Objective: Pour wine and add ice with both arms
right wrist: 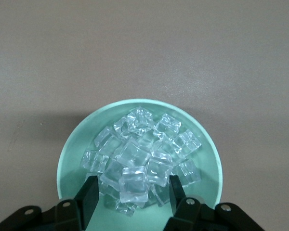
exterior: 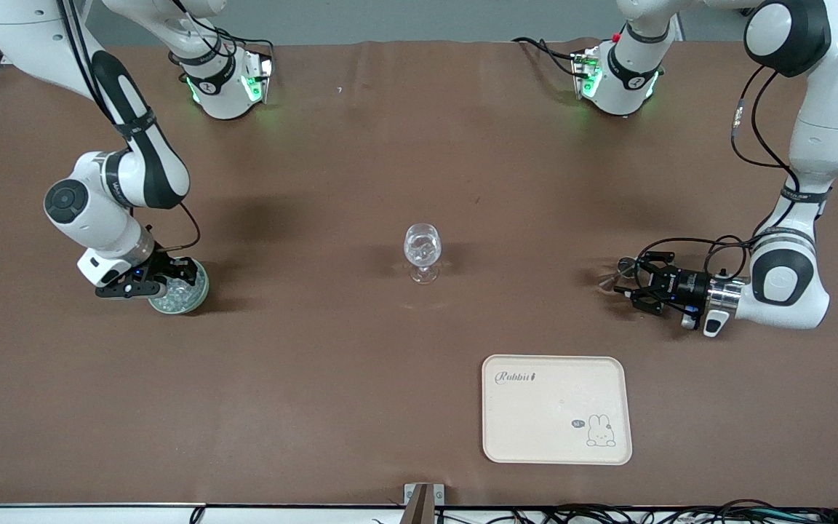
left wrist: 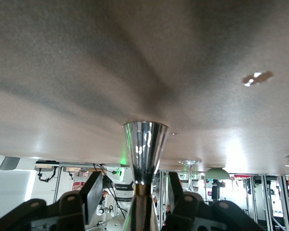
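The right claw (exterior: 146,280) hangs low over the pale green bowl (exterior: 180,293) at the right arm's end of the surface (exterior: 332,364), fingers (right wrist: 90,192) spread wide around one cube at the top of the ice (right wrist: 142,159) heap, not closed on it. At the left arm's end, the left claw (exterior: 633,280) lies level, its fingers (left wrist: 94,195) parted either side of the silvery jigger (left wrist: 144,154); no wine is visible in it. Between them stands the stemmed glass (exterior: 422,251). The cream tray (exterior: 556,409) lies nearer the front camera.
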You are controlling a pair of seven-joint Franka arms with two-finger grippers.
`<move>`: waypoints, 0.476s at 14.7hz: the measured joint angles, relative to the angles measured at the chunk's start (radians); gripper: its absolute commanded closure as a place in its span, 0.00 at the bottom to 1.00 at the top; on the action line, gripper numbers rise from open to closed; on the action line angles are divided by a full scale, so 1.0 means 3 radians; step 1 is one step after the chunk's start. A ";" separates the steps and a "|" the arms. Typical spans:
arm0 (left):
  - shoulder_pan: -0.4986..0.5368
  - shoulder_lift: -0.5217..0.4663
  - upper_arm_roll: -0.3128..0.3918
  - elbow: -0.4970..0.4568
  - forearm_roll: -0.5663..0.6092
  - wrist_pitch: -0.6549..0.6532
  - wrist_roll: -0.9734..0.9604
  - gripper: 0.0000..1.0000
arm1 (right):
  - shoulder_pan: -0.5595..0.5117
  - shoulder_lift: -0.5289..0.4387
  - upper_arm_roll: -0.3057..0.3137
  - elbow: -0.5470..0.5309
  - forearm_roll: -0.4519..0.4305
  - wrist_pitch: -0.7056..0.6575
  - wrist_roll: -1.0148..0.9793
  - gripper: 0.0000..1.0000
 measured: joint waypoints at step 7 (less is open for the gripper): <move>0.0000 0.0014 -0.0025 -0.0018 -0.0023 0.0000 0.0011 0.48 | 0.0000 0.0000 -0.0001 0.0000 -0.0001 -0.0086 -0.0034 0.50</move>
